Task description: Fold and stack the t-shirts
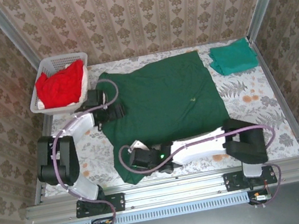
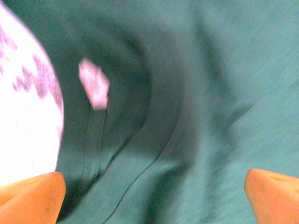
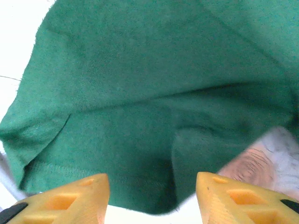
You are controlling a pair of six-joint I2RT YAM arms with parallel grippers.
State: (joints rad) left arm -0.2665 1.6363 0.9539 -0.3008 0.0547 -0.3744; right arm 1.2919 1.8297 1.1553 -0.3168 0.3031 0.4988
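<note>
— Currently, arm poses?
— Left gripper (image 1: 116, 112) spread over the green shirt (image 1: 164, 97) collar, centre-left; right gripper (image 1: 129, 162) reaches leftward, jaws apart, at lower-left sleeve.
— Shirt heading?
— Mid-frame, collar left, long axis left-right.

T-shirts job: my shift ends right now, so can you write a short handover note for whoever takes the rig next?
Left gripper: open, low over the left edge of the dark green shirt, nothing held.
Right gripper: open, at that shirt's near edge, nothing held.
Things: the dark green shirt lies spread out mid-table. The teal shirt sits at the far right corner. The red shirts are heaped in the white basket at far left.
Done: the teal shirt looks folded.
Left: fold the dark green shirt, then the red ones, and stack them all.
</note>
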